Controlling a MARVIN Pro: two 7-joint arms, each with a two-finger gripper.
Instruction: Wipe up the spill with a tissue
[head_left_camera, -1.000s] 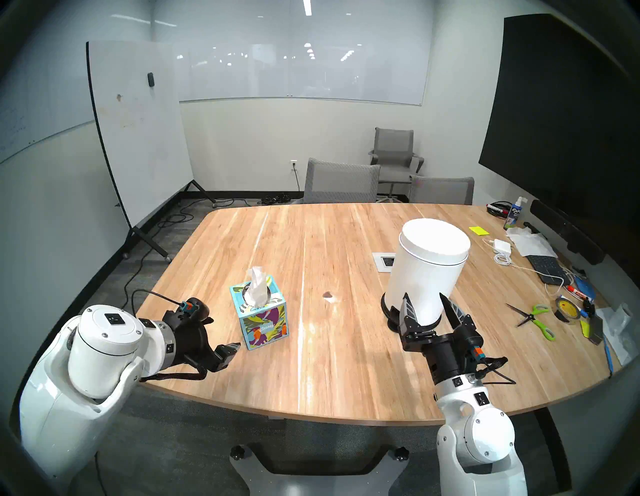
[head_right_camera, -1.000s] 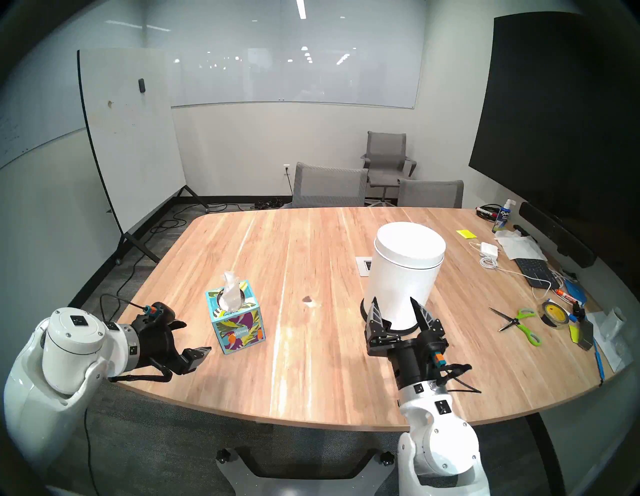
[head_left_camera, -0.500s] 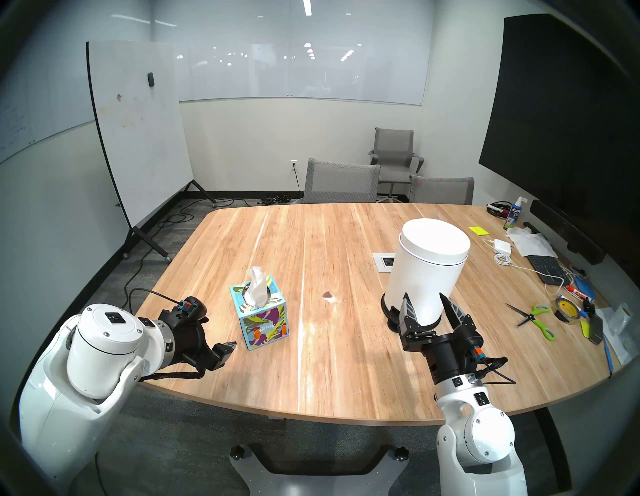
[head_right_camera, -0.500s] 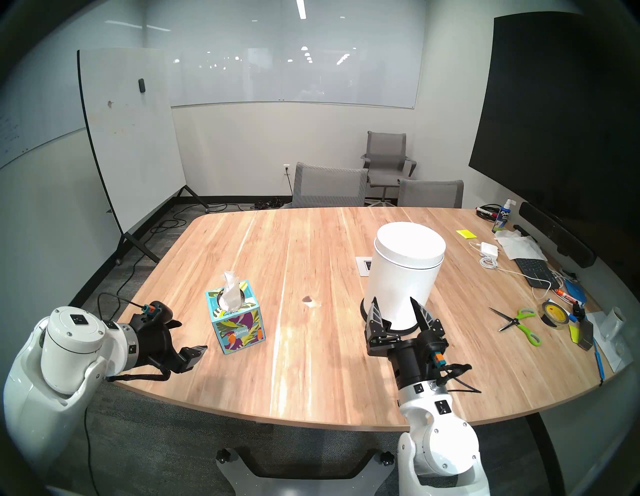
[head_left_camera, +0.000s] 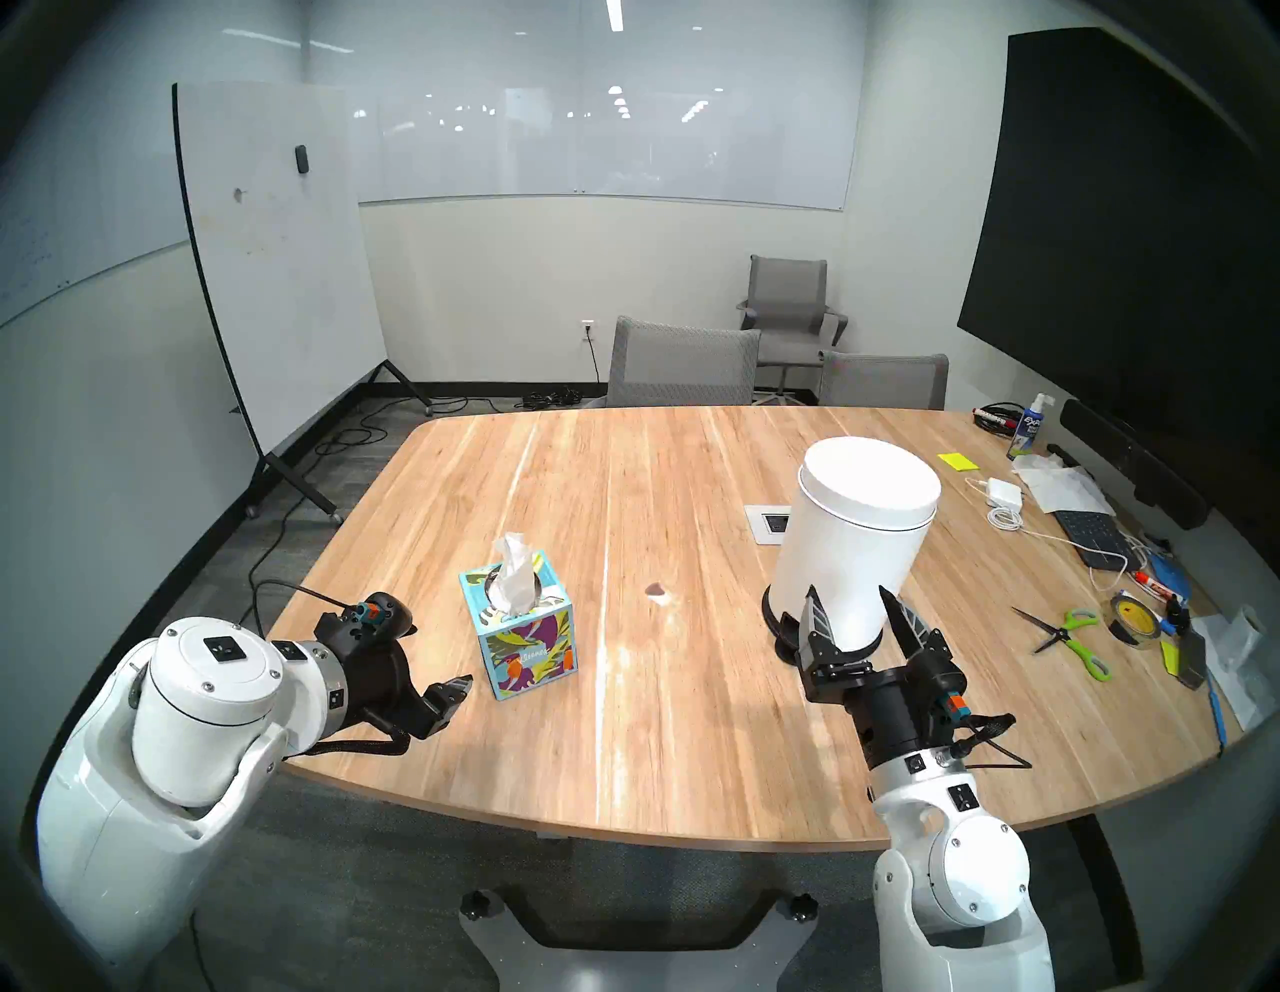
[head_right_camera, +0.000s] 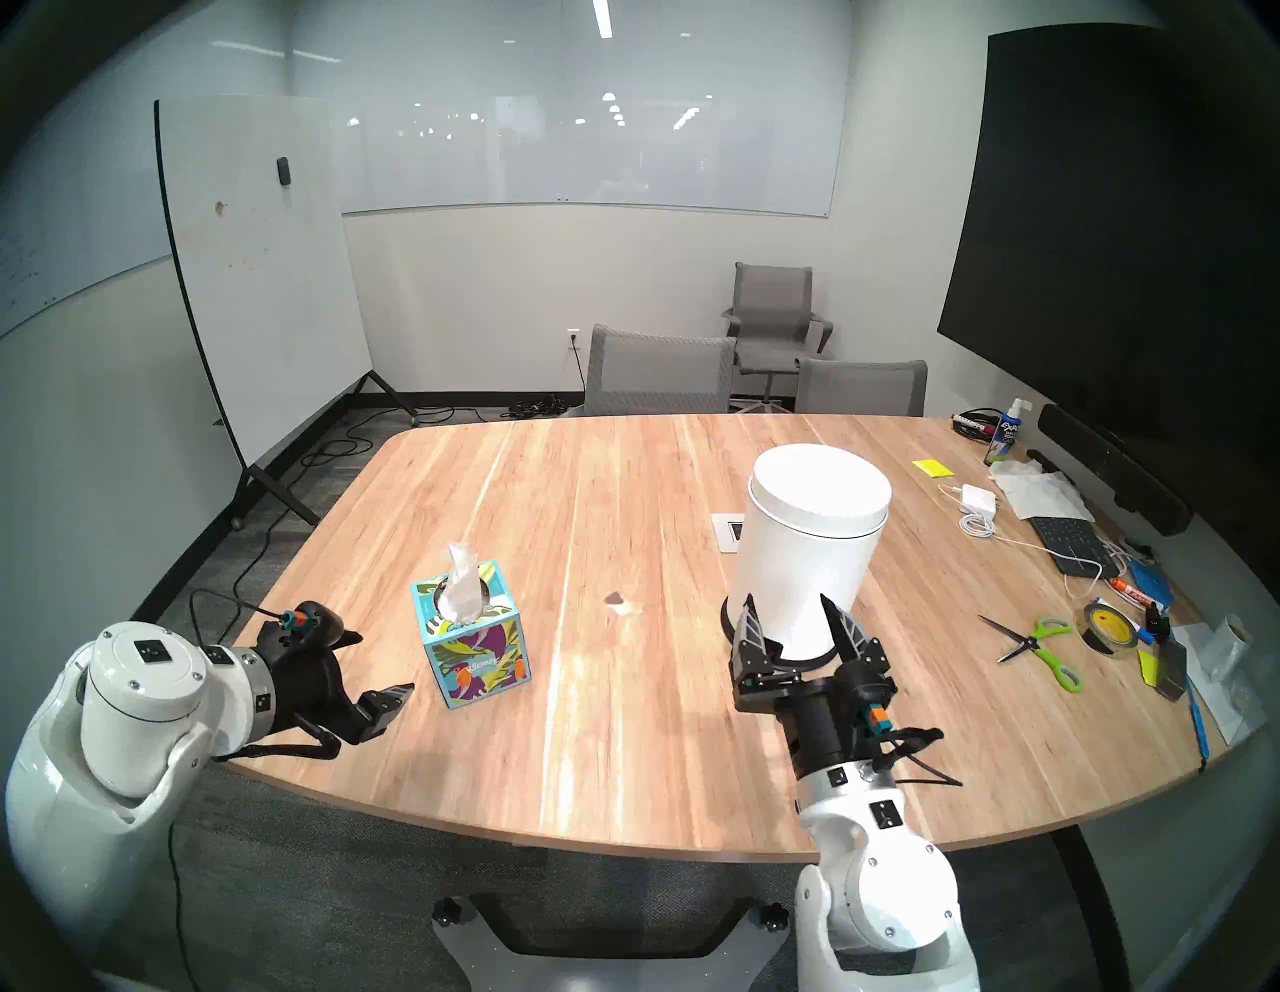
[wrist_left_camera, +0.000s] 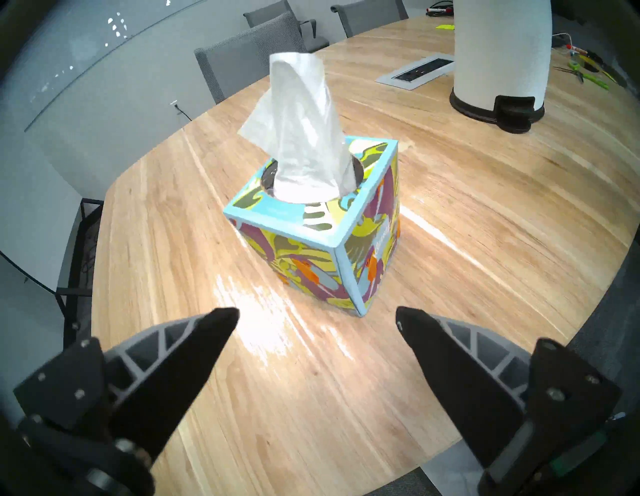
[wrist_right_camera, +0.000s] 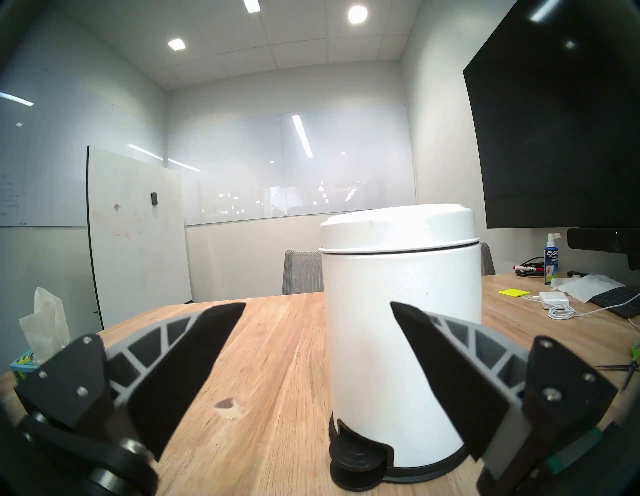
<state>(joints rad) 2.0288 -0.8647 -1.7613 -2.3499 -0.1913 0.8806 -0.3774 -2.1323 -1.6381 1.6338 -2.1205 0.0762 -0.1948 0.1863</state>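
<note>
L gripper (wrist_left_camera: 317, 313) wide open, nothing between its fingers (wrist_left_camera: 194, 350); sits over near-left edge of table (head_left_camera: 692, 748), tips aimed at tissue box (head_left_camera: 519, 627), just short of it, not touching. In L wrist view box (wrist_left_camera: 322, 239) stands corner-on beyond the tips, clear gap of bare wood between

R gripper (head_left_camera: 855, 613) also wide open, empty; well to the right of tissue box, near front edge, pointing roughly level across the table. White pedal bin (head_left_camera: 855, 533) stands upright just beyond its fingers (head_left_camera: 814, 613); in head view the fingers overlap bin's lower part, but R wrist view shows bin (wrist_right_camera: 398, 332) further out than the tips, no contact. Black foot pedal (wrist_right_camera: 356, 460) at bin base faces the gripper

Tissue (head_left_camera: 511, 575): white, crumpled, sticking upright out of the oval slot in top of tissue box; seen in L wrist view (wrist_left_camera: 301, 131) too, and at left edge of R wrist view (wrist_right_camera: 43, 320). Not gripped by either arm

Spill (head_left_camera: 654, 590): small dark brown blotch w/ pale glossy patch on its near-right side, on bare wood to the right of tissue box, approx midway betw box and bin. In R wrist view spill (wrist_right_camera: 227, 405) shows betw the open fingers, left of bin base. Unwiped, nothing touching it

White socket plate (head_left_camera: 767, 523) set in tabletop beyond the spill, further from tissue box, partly hidden behind bin. Far right of tissue box, past bin: green-handled scissors (head_left_camera: 1070, 634), tape roll (head_left_camera: 1132, 616), keyboard (head_left_camera: 1091, 537), white charger w/ cable (head_left_camera: 1001, 495)
</note>
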